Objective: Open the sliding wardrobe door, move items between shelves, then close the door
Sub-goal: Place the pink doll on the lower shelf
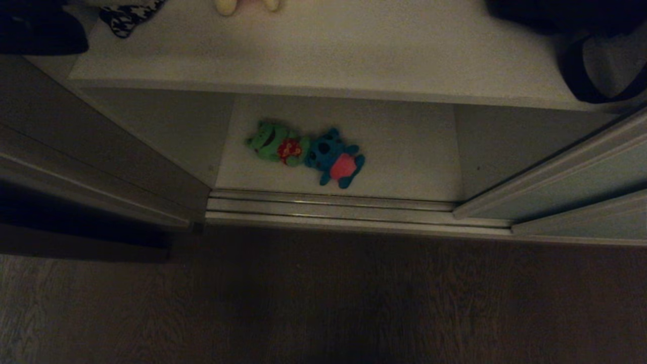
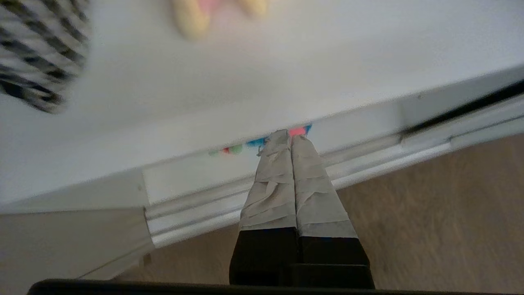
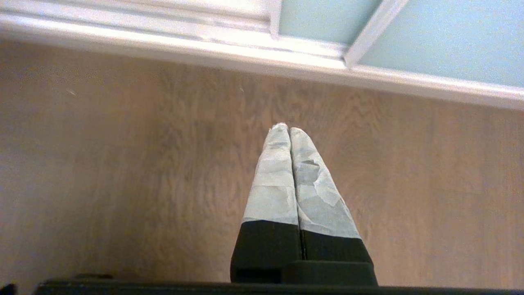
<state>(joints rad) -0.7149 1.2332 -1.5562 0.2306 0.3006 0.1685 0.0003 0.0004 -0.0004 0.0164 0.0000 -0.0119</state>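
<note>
Wardrobe interior seen from above through the open doorway. Upper shelf (image 1: 323, 55) spans the far part of the head view; lower shelf (image 1: 404, 151) lies beneath and nearer, bounded on its near edge by the ribbed metal track (image 1: 328, 207). Green toy (image 1: 275, 143) and blue toy (image 1: 336, 157) lie flat on the lower shelf, touching, the green one to the left, the blue one with its pink belly facing up. Cream-yellow toy (image 1: 246, 5) sits at the far edge of the upper shelf, only its feet in view. Black-and-white patterned cloth (image 1: 126, 17) lies on the upper shelf to the left of that toy; a dark bag (image 1: 591, 65) occupies the shelf's right end. Door (image 1: 571, 182) stands slid to the right, its pale frame meeting the track; a second panel (image 1: 91, 146) flanks the opening on the left. Wooden floor (image 1: 323, 303) fills the near part of the scene.

Left gripper (image 2: 290, 134) appears only in its wrist view, taped fingers pressed together and empty, tips pointing at the front edge of the upper shelf, above the track, with slivers of the green and blue toys visible just beyond. Right gripper (image 3: 288, 128), likewise closed and empty, hangs over the floor, near the door's lower frame.
</note>
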